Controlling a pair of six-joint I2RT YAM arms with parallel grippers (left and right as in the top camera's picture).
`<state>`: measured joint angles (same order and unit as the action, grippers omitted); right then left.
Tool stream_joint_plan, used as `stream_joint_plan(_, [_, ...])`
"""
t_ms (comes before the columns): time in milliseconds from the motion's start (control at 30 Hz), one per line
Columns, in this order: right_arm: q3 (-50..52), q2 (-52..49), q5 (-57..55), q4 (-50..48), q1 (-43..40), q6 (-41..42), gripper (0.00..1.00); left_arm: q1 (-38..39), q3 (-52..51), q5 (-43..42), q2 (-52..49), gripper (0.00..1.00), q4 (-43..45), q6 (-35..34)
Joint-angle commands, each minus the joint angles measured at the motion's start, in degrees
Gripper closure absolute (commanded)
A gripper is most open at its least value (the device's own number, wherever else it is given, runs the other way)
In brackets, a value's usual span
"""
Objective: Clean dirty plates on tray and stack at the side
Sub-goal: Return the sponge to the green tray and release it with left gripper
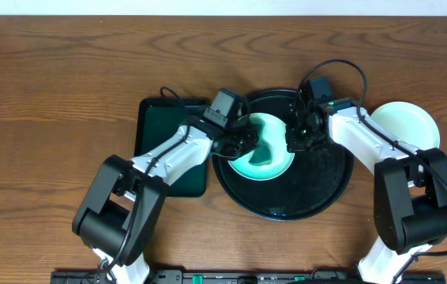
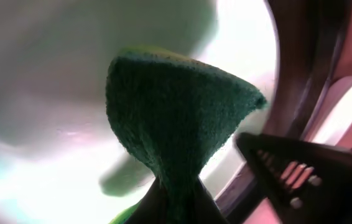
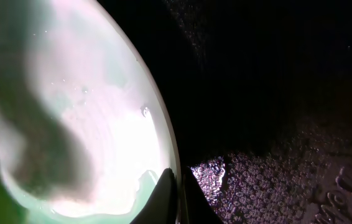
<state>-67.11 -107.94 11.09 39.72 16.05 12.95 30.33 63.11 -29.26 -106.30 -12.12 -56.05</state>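
Table (image 1: 50,63) of brown wood is seen below. At the left, a dark green rectangular tray (image 1: 160,134) is placed. A green sponge (image 2: 176,118) is pinched by the left gripper (image 1: 247,146) over 1 plate (image 1: 275,163) in the round black tray (image 1: 318,189). The plate rim is clamped by the right gripper (image 3: 176,186). A 2nd plate (image 1: 409,125) is laid on the table just right of this tray.

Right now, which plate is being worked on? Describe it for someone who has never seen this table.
Find the large round black tray at mid-table. The pale mint plate lies in its far-left part, between the left gripper and right gripper. The other plate sits off the tray, on the wooden table at the right.
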Motion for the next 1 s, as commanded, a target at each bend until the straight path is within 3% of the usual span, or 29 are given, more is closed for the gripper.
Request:
stream_joint_plan(0, [-0.11,1.20,-0.31,0.11,0.55,-1.03,0.99,-4.59,0.94,-2.25,5.01,0.93,-4.98,10.51])
stream_joint_plan(267, [-0.11,1.20,-0.31,-0.02,0.55,-1.03,0.99,-15.65,0.94,-0.02,16.52,0.93,-19.39,28.46])
stream_joint_plan(367, [-0.11,1.20,-0.33,-0.09,0.55,-1.03,0.99,-18.49,0.94,7.87,19.30,0.93,-25.18,32.00])
stream_joint_plan(533, [-0.11,1.20,-0.31,-0.15,0.55,-1.03,0.99,-21.86,0.85,28.50,19.02,0.93,-35.45,38.45])
stream_joint_plan(767, [-0.11,1.20,-0.35,-0.24,0.55,-1.05,0.99,-22.27,0.85,36.09,14.88,0.93,-35.21,39.76])
stream_joint_plan(967, [-0.11,1.20,-0.33,-0.28,0.55,-1.05,0.99,-22.27,0.85,36.22,9.20,0.92,-34.91,39.76])
